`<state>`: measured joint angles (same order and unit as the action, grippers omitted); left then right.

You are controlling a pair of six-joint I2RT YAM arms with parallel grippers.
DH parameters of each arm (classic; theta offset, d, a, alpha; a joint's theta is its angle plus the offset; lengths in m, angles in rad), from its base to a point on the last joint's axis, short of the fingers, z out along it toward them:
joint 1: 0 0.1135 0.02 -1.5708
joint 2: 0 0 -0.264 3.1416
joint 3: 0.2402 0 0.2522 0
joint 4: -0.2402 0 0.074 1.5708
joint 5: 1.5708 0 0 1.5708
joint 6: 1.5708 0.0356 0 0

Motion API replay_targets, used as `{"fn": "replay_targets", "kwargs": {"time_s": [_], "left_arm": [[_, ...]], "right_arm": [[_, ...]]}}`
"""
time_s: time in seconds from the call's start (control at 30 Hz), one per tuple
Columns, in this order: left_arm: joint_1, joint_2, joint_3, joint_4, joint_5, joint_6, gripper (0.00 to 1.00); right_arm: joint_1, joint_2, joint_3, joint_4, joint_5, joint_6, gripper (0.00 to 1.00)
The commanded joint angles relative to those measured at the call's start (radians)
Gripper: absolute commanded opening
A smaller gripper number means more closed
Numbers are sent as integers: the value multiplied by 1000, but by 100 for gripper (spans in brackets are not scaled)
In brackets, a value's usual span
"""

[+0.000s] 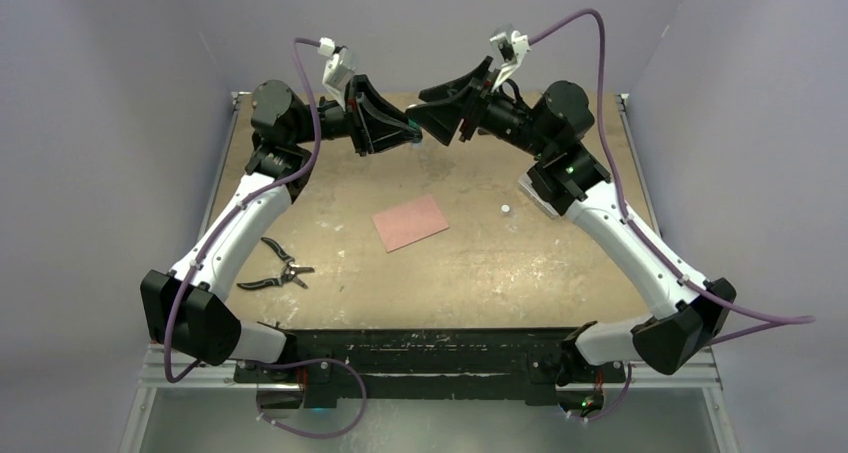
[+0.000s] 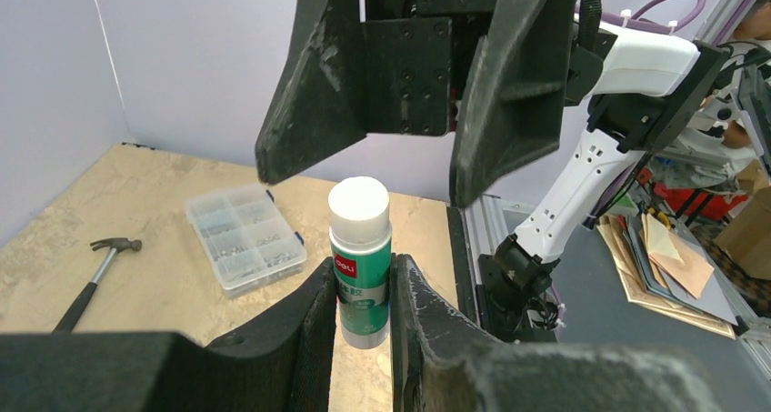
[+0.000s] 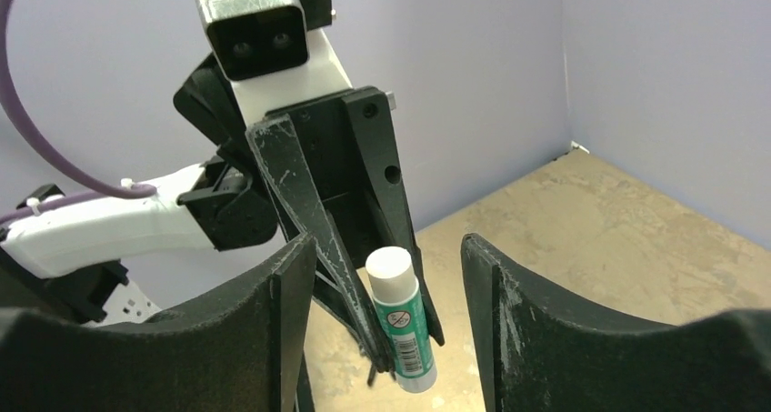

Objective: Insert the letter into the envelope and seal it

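Observation:
A flat salmon-pink paper rectangle (image 1: 410,222) lies mid-table; it looks like the envelope, no flap shows, and no separate letter is visible. My left gripper (image 1: 413,134) is raised over the table's far side and shut on a green-and-white glue stick (image 2: 361,248), white cap upward, its base off the table. The stick also shows in the right wrist view (image 3: 402,326), held between the left fingers (image 3: 341,276). My right gripper (image 3: 389,244) is open, facing the left one closely, jaws either side of the stick without touching it. It also shows in the left wrist view (image 2: 368,180).
Black pliers (image 1: 275,268) lie near the left arm. A small white round object (image 1: 506,208) lies right of the paper. A clear compartment box (image 2: 244,239) and a hammer (image 2: 95,271) rest on the tan surface beyond the left gripper.

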<state>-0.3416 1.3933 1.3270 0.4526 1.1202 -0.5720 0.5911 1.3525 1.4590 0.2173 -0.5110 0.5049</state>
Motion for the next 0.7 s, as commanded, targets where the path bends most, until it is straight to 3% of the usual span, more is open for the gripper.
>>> {"fn": "replay_targets", "kwargs": {"time_s": [0.0,0.13,0.47,0.57,0.67], "left_arm": [[1,-4,25,18,8,-2,0],[1,0,29,34,14,-16,0],[1,-1,25,118,-12,-102,0],[2,2,25,150,-21,-138,0],[1,6,31,156,-21,-150,0]], "right_arm": [[6,7,47,-2,-65,-68,65],[6,20,61,-45,-57,-94,63],[6,33,57,0,-85,-65,34],[6,43,55,20,-102,-47,35],[6,46,48,17,-99,-45,45]]}}
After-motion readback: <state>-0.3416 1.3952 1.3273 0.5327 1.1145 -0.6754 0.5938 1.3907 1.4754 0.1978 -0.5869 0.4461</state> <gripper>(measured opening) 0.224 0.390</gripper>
